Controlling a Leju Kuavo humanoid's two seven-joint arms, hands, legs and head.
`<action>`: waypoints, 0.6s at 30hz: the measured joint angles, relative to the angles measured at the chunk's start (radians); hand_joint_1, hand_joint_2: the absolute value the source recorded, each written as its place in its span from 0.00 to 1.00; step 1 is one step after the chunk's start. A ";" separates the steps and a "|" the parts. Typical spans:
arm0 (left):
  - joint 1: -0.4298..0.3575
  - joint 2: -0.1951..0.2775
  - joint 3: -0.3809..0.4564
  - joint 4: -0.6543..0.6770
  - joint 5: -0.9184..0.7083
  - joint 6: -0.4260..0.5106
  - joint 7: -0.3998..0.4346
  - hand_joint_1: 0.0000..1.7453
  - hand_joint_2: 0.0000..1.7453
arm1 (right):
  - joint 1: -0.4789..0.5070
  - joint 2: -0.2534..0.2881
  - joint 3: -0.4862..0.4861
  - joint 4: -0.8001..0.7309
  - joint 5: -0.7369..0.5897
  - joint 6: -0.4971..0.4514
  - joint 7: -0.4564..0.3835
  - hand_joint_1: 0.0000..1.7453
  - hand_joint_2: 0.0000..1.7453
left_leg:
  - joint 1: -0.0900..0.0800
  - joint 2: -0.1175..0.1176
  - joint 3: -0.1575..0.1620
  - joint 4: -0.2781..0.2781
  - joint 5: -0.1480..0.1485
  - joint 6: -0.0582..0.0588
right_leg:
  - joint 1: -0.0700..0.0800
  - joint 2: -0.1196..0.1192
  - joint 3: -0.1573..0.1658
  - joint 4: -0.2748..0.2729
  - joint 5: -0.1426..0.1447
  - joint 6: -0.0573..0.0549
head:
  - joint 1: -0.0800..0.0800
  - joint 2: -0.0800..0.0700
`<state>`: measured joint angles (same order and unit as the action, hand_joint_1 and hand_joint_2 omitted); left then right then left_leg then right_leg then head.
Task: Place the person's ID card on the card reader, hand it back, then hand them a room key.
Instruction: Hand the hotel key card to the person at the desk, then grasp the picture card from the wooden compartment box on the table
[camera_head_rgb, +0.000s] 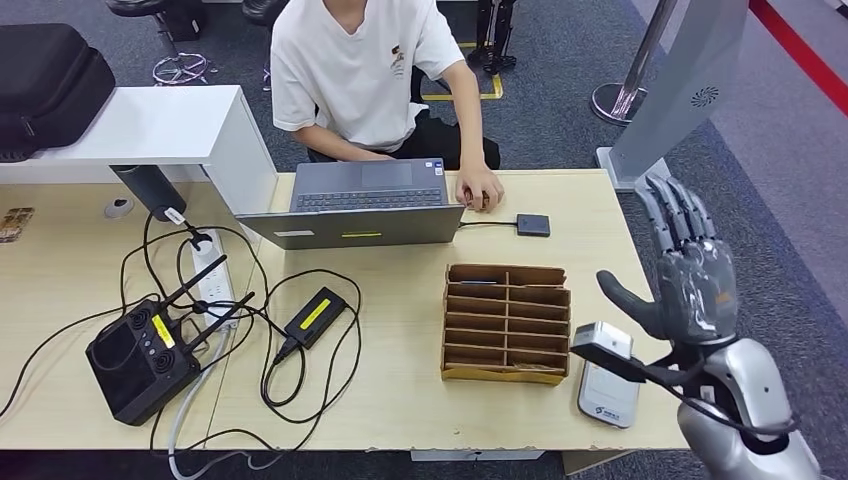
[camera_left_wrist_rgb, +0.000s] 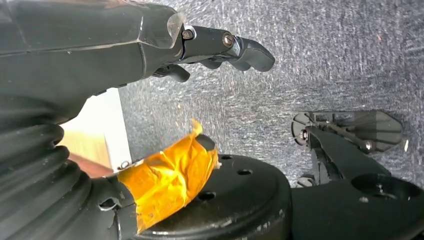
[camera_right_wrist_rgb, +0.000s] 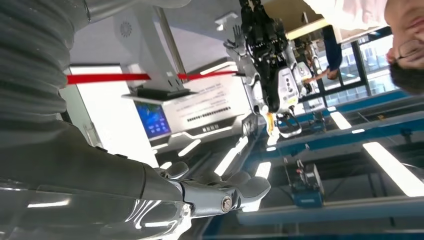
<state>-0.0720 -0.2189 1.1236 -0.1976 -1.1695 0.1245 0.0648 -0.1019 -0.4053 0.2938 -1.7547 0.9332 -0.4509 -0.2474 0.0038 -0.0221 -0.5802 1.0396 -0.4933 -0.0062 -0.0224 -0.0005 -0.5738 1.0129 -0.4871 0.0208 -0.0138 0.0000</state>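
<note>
- The right hand is raised at the bench's right end, fingers pointing up, straight and close together with the thumb apart, holding nothing.
- The card reader, a white slab, lies on the bench's near right corner, just beside the cardboard organizer and partly behind the camera mounted on the right wrist.
- No ID card or room key can be made out; the organizer's slots are too small to read, apart from a sliver of blue in the top row.
- A person in a white T-shirt sits across the bench behind an open laptop, one hand resting on the bench beside it, near a small dark square device on a cable.
- Between the right hand and the person stand the organizer and the laptop's right edge.
- To the left lie a black controller with antennas, a power strip, a black adapter with a yellow label and loops of cable.
- The left wrist view shows the left hand hanging over grey carpet, its fingers gently curled and holding nothing, with orange tape on the arm.
- The right wrist view shows the right hand from behind, fingers extended, against ceiling lights and another robot standing in the room.
</note>
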 joint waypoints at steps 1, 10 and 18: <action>0.000 0.000 0.005 0.000 0.003 0.003 -0.001 0.00 1.00 | 0.051 -0.003 -0.017 -0.038 0.015 -0.015 -0.009 0.00 1.00 | 0.000 0.000 0.000 0.000 0.000 0.000 | 0.000 0.000 0.000 0.000 0.000 0.000 | 0.000 0.000; -0.002 -0.009 0.039 0.000 0.022 0.023 -0.007 0.00 1.00 | 0.415 -0.001 -0.066 -0.268 0.179 -0.182 0.025 0.00 1.00 | 0.000 0.001 0.000 -0.001 -0.001 -0.001 | 0.000 0.001 0.000 0.000 -0.001 -0.001 | 0.000 0.000; -0.005 -0.014 0.053 0.000 0.021 0.029 -0.007 0.00 1.00 | 0.533 0.004 0.018 -0.293 0.251 -0.238 0.144 0.00 1.00 | 0.000 0.005 0.001 -0.001 -0.001 -0.001 | 0.000 0.003 0.000 0.000 -0.001 -0.001 | 0.000 0.000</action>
<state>-0.0768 -0.2325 1.1762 -0.1976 -1.1481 0.1537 0.0576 0.4306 -0.4017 0.3117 -2.0477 1.1845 -0.6886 -0.1032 0.0039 -0.0175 -0.5792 1.0387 -0.4941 -0.0071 -0.0224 0.0024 -0.5739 1.0131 -0.4881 0.0195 -0.0140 0.0000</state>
